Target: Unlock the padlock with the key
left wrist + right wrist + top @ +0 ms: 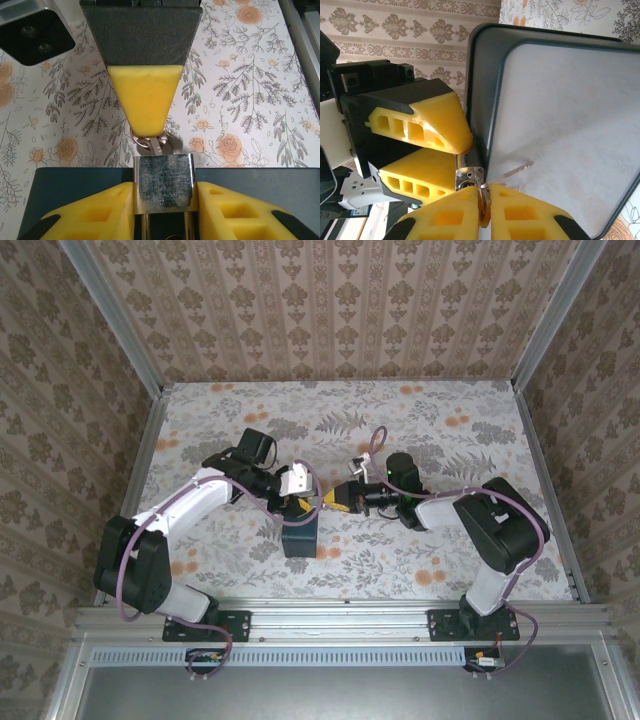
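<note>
Patterned wallpaper walls (330,300) close in a table (450,430) spread with a flower print, and both my arms meet near its middle. My left fingers (125,200) are narrow, clamped from both sides on the padlock (162,182). It is a small brushed-metal body sitting flush between the yellow tips, and two thin metal rods (145,227) run back from it toward my palm. Just below that hand in the overhead view, a dark-blue block (300,535) sits on the table. From my right wrist its broad face looks pale and flat inside a raised dark rim. How the padlock is joined to the block I cannot tell. My right fingers (470,212) are pressed together on the key (512,171), pinching it at its small ring (482,205). The thin blade sticks out past the tips and slants across the block's pale face, its tip showing free against that face. The padlock lies just beside my right fingertips, a little to one side of the blade's root. Seen from my left wrist, the ring and the key's head sit right at the padlock's far end, touching it or very nearly so, with one right finger pointing straight down at them.
</note>
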